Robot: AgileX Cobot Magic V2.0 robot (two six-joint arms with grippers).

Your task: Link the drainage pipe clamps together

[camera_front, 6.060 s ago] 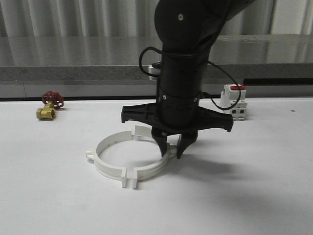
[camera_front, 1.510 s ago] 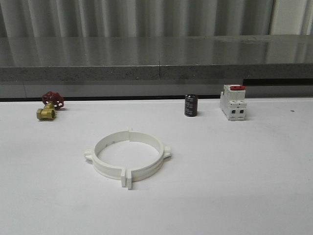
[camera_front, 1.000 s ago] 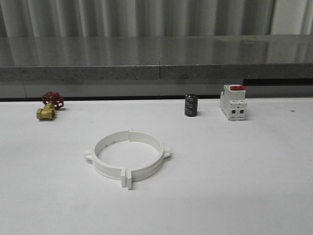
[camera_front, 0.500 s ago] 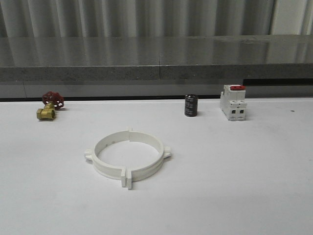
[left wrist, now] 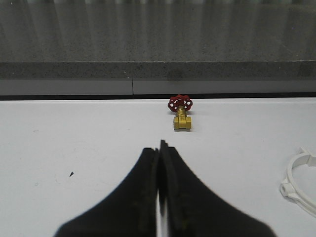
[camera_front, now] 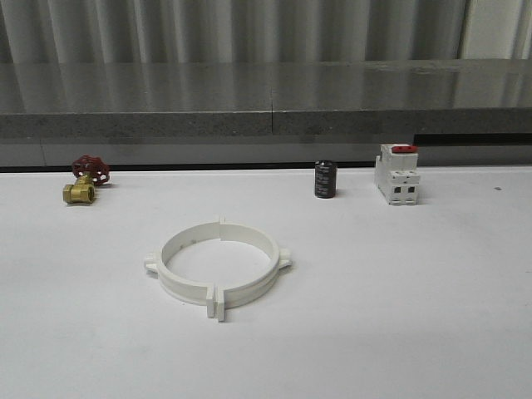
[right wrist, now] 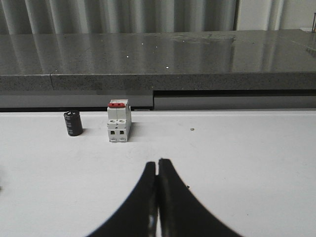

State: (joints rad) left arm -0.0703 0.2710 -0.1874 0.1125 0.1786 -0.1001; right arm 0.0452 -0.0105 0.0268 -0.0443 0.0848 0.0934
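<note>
The two white drainage pipe clamps (camera_front: 218,268) lie on the white table as one closed ring, their flat end tabs meeting at the near side and the far side, with a small lug on each outer flank. Part of the ring's edge (left wrist: 301,181) shows in the left wrist view, off to the side of the fingers. My left gripper (left wrist: 158,146) is shut with nothing between its black fingers, hanging over bare table short of the brass valve. My right gripper (right wrist: 158,163) is shut and empty too, over bare table short of the white switch.
A brass valve with a red handwheel (camera_front: 84,180) sits at the far left of the table. A black cylinder (camera_front: 325,179) and a white boxy switch with a red top (camera_front: 396,174) stand at the far right. A grey stone ledge (camera_front: 266,100) runs behind the table.
About six seconds ago an arm stood over the ring with its fingers on the right half, whose far tab gaped. That arm has left the front view and the ring has lain closed and still since.
</note>
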